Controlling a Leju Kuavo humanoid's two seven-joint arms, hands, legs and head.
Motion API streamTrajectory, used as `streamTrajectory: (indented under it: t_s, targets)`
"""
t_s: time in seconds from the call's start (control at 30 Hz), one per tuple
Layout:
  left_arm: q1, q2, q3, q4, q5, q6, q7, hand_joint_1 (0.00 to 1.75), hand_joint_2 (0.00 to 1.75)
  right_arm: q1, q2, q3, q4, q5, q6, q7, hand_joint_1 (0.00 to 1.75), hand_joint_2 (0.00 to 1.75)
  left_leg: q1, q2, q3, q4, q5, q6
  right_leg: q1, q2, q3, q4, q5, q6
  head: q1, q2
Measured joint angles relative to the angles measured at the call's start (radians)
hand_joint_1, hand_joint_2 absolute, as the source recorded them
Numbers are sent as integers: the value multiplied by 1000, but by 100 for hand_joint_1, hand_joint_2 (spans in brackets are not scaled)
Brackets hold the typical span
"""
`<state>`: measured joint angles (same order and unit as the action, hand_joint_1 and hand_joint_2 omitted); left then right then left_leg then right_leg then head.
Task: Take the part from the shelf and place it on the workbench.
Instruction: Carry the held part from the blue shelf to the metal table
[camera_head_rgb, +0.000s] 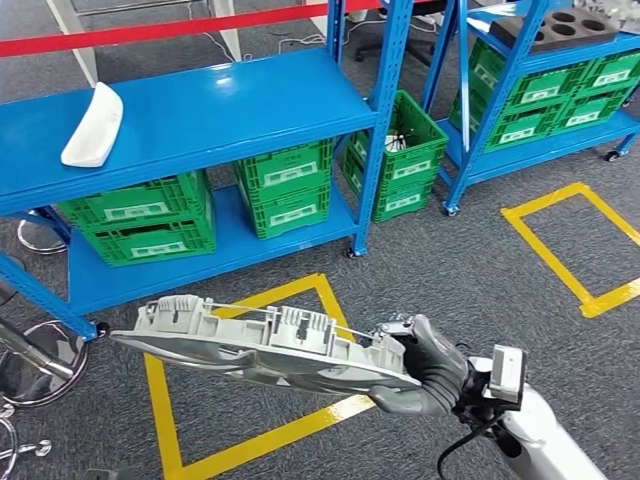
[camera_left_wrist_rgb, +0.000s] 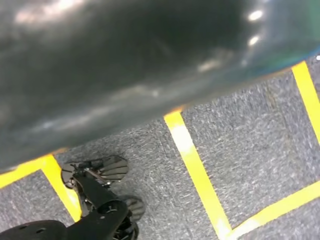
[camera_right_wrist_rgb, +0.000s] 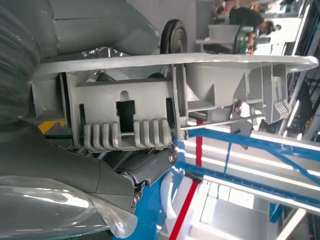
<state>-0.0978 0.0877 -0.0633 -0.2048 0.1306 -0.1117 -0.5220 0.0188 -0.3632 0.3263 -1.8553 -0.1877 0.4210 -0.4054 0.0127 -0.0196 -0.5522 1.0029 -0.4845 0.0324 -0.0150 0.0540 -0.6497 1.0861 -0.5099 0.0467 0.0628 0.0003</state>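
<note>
1 grey plastic part (camera_head_rgb: 256, 345), long and ribbed, is off the shelf and held roughly level in the air above the carpet (camera_head_rgb: 468, 270), over a yellow floor square (camera_head_rgb: 162, 420). Right robot hand (camera_head_rgb: 426, 365) grasps the part's right end, fingers wrapped around it; in the right wrist view the thumb and dark fingers (camera_right_wrist_rgb: 149, 167) clamp the ribbed underside of the same part (camera_right_wrist_rgb: 158, 100). Left robot hand: cannot tell its state; the left wrist view is mostly taken up by a blurred dark glossy surface, with carpet and yellow tape lines (camera_left_wrist_rgb: 196, 170) beyond. 2 blue shelf units: the near shelf (camera_head_rgb: 226, 105) carries 1 white curved part (camera_head_rgb: 92, 125) on its upper level, near the left end. Green crates (camera_head_rgb: 290, 187) on the near unit's lower level: 2 stacks, each looking 2 high, contents not visible. 1 further green stack (camera_head_rgb: 400, 155) stands on the floor between the units, with something pale and wiry inside the top crate, too small to name. The second shelf (camera_head_rgb: 543, 150), at right, holds more green crates (camera_head_rgb: 562, 100), at least 4, contents hidden, and 1 dark tray (camera_head_rgb: 562, 28) with round holes on top. 2 yellow floor squares in all, the other (camera_head_rgb: 577, 245) at right. 1 red tape line (camera_head_rgb: 151, 35) runs across behind the near shelf.
</note>
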Motion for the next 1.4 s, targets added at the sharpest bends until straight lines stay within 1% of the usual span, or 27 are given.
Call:
streamTrajectory:
  t_s: [0.07, 0.13, 0.17, 0.2, 0.3, 0.33, 0.4, 0.43, 0.5, 0.57, 0.63, 0.67, 0.7, 0.73, 0.8, 0.87, 0.9, 0.93, 0.97, 1.0, 1.07, 1.13, 1.17, 1.23, 1.3, 1.37, 1.4]
  targets:
    - [4, 0, 0, 0, -3, 0, -1, 0, 0, 3, -1, -2, -1, 1, 0, -1, 175, 175, -5, 26, -2, 0, 2, 4, 2, -42, -54, 131, -65, 6, 7, 0]
    - [7, 0, 0, 0, -7, -2, -1, 0, 0, 12, -1, -3, -1, 3, -2, 0, 175, 175, -9, 54, -4, 0, 2, 5, 2, -50, -79, 205, -86, 8, 7, 0]
    - [7, 0, 0, 0, -9, -4, 0, 0, 0, 18, -1, -4, -3, 4, -5, 0, 175, 175, -11, 67, -4, 1, 2, 5, 2, -53, -63, 184, -69, 7, 7, 0]
    - [6, -1, 0, 0, -11, -5, 0, 0, 0, 24, -1, -7, -6, 6, -9, 0, 175, 175, -12, 79, -3, 1, 2, 4, 3, -62, -28, 125, -39, 5, 7, 0]
    - [8, -3, 0, 0, -16, -5, 4, 0, 0, 47, -1, -20, -26, 10, -25, 1, 175, 175, -21, 107, -3, 6, -1, -2, 13, -116, 77, -60, 17, -12, 7, 0]
    - [10, -3, 0, 0, -17, -5, 6, 0, 0, 57, -1, -25, -33, 11, -30, 1, 175, 175, -23, 116, -3, 8, -1, -5, 16, -122, 87, -80, 18, -18, 6, 0]
    - [11, -4, 0, 0, -20, -3, 7, 0, 0, 76, -2, -34, -45, 12, -35, 1, 175, 175, -25, 134, -4, 9, -1, -13, 17, -103, 85, -83, 24, -31, 6, 0]
    - [11, -5, 0, 0, -21, -3, 7, 0, 0, 84, -2, -38, -50, 12, -36, 2, 175, 175, -23, 128, -5, 14, -8, -18, 15, -93, 83, -85, 28, -37, 5, 0]
    - [11, -6, -1, 0, -23, -3, 7, 0, 0, 91, -2, -43, -58, 13, -36, 2, 175, 175, -18, 83, -25, 71, -53, -29, 9, -73, 81, -90, 36, -50, 3, 0]
    - [17, -5, -1, 0, -23, 0, 7, 0, 0, 93, -2, -45, -62, 13, -36, 2, 175, 175, -12, 39, -75, 199, -123, -38, 7, -49, 75, -90, 41, -56, 1, 0]
    - [21, -4, -1, 0, -23, 3, 8, 0, 0, 101, -2, -46, -63, 14, -39, 3, 175, 175, -9, 31, -112, 292, -152, -41, 7, -23, 72, -88, 44, -56, 1, 0]
    - [21, -4, -1, 0, -23, 4, 9, 0, 0, 105, -2, -47, -63, 15, -40, 4, 175, 175, -9, 30, -107, 287, -138, -41, 6, -10, 71, -87, 45, -55, 1, 0]
    - [20, -4, -1, 0, -22, 5, 10, 0, 0, 108, -2, -48, -64, 17, -41, 4, 175, 175, -7, 26, -84, 243, -107, -40, 6, 3, 71, -85, 46, -54, 1, 0]
    - [19, -3, -1, 0, -21, 6, 10, 0, 0, 109, -2, -50, -64, 17, -40, 4, 175, 175, -5, 10, -50, 173, -68, -38, 6, 16, 71, -83, 46, -52, 1, 0]
    - [16, 0, 1, 0, -15, 7, 8, 0, 0, 106, -2, -53, -64, 19, -35, 4, 175, 175, 0, -46, 5, 51, -24, -33, 6, 40, 63, -77, 50, -45, 1, 0]
    - [14, 5, 6, 0, -7, 6, 4, 0, 0, 99, -2, -54, -63, 19, -25, 1, 175, 175, 1, -71, 16, 14, -22, -29, 2, 65, 48, -75, 58, -30, 2, 0]
    - [13, 7, 9, 0, -4, 6, -1, 0, 0, 93, -2, -53, -61, 17, -18, -1, 175, 175, 1, -59, 15, 11, -20, -25, 0, 78, 42, -76, 64, -21, 2, 0]
    - [11, 10, 14, 0, 0, 5, -6, 0, 0, 86, -2, -52, -57, 12, -11, -4, 175, 175, 1, -45, 14, 8, -15, -20, -2, 74, 33, -75, 65, -14, 3, 0]
    - [10, 13, 18, -1, 4, 4, -12, 0, 0, 76, -3, -52, -52, 5, -3, -8, 175, 175, 2, -30, 14, 5, -11, -13, -1, 53, 23, -63, 55, -10, 5, 0]
    - [10, 16, 23, -1, 8, 4, -19, 0, 0, 62, -4, -51, -45, -5, 4, -12, 175, 175, 3, -15, 13, 0, -7, -8, 1, 23, 5, -30, 34, -6, 8, 0]
    - [15, 23, 34, -1, 14, 6, -25, 0, 0, 36, -8, -50, -28, -25, 12, -24, 175, 175, 1, 15, 9, -1, -4, -2, 1, -35, -49, 90, -31, -1, 14, 0]
    - [21, 30, 42, -1, 15, 7, -26, 0, 0, 27, -11, -49, -12, -40, 15, -35, 175, 175, -1, 45, 6, 0, -4, -2, 0, -49, -89, 193, -69, 5, 15, 0]
    - [22, 32, 45, -1, 15, 8, -25, 0, 0, 26, -15, -50, -5, -44, 15, -40, 175, 175, -1, 58, 5, 0, -4, -2, 0, -52, -84, 197, -63, 6, 15, 0]
    - [22, 36, 48, -1, 12, 12, -20, 0, 0, 27, -22, -52, 3, -50, 10, -50, 175, 175, -1, 82, 7, 1, -5, -4, 0, -70, -17, 93, -10, 4, 15, 0]
    - [22, 41, 51, -1, 8, 18, -10, 0, 0, 29, -28, -56, 5, -52, 1, -62, 175, 175, -7, 101, 7, 5, -8, -11, 7, -115, 57, -34, 23, -4, 15, 0]
    - [24, 47, 51, -1, 0, 22, 1, 0, 0, 38, -30, -63, 4, -52, -8, -72, 175, 175, -13, 120, 7, 9, -9, -20, 15, -134, 78, -76, 23, -15, 14, 0]
    - [24, 49, 51, -1, -3, 22, 4, 0, 0, 44, -31, -67, 4, -51, -12, -76, 175, 175, -14, 131, 7, 9, -10, -24, 14, -122, 76, -76, 26, -22, 14, 1]
